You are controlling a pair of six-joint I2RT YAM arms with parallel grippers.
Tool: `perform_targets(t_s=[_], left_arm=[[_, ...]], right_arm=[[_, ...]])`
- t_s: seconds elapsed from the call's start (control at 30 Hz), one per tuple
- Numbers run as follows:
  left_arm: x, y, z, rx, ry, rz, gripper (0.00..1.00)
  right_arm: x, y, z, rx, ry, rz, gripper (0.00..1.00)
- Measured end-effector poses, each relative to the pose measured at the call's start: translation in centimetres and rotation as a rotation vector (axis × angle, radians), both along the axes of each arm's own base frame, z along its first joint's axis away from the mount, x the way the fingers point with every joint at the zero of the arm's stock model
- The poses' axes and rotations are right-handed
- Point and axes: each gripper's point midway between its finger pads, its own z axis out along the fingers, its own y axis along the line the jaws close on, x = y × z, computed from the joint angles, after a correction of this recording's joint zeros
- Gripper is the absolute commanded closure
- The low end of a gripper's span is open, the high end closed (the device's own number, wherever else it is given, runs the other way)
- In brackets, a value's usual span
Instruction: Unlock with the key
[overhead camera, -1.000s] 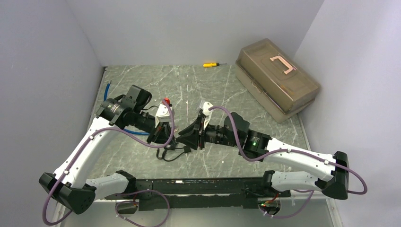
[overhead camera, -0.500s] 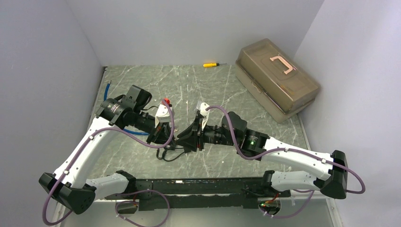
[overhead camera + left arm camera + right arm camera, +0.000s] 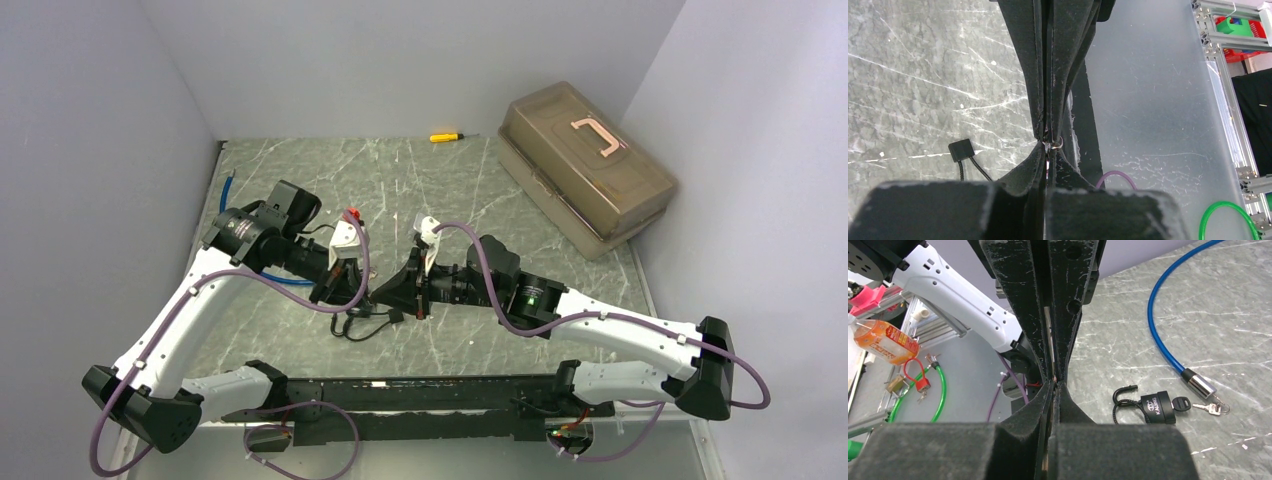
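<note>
**Tip to tip above the worktop.** My left claw (image 3: 1046, 162) is pinched shut on a thin metal sliver with a small ring, which I take to be the key (image 3: 1055, 144). I hold it clear of the worktop (image 3: 923, 75). My right claw (image 3: 1054, 390) meets the left head-on and is closed fully at the same spot. Whether it has any bite on the key is hidden where the two tips meet.

The padlock (image 3: 1157, 408) lies flat on the worktop off to one side, near the metal end of a blue cable (image 3: 1168, 315). A black-headed key (image 3: 1180, 402) sits against its body, with spare keys (image 3: 1216, 408) on a ring just beside it. I cannot tell whether that one is seated in the keyhole.

My reading is that this is the handover, the key passing from one claw to the other for a better grip, with the loose padlock already open. Next, one claw must let go cleanly without the key slipping.
</note>
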Motion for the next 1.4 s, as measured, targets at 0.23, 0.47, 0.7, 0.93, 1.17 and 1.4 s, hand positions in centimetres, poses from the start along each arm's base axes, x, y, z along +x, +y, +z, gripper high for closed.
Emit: perform_targets(t_s=[0.23,0.47,0.7,0.93,1.17,1.4], left_arm=[[0.7,-0.1,-0.2,0.016,-0.001,0.031,0.45],[0.9,0.1,-0.2,0.026,0.022,0.030,0.42],[1.0,0.3,-0.5,0.027,0.066,0.024,0.49],[1.3,-0.2,0.5,-0.043,0.014,0.045,0.60],[0.8,-0.5,1.8,-0.106,-0.019,0.026,0.67],[0.2,-0.5,1.6,-0.122,0.004,0.010,0.85]], right_arm=[[-0.1,-0.4,-0.2,0.006,0.011,-0.005,1.00],[0.2,-1.8,-0.4,0.023,0.020,-0.033,1.00],[0.7,-2.6,1.1,0.087,0.021,-0.055,1.00],[0.7,-2.4,1.4,0.133,0.035,-0.054,1.00],[0.7,-2.1,2.1,0.186,0.042,-0.052,1.00],[0.9,-2.0,2.6,0.211,0.039,-0.055,1.00]])
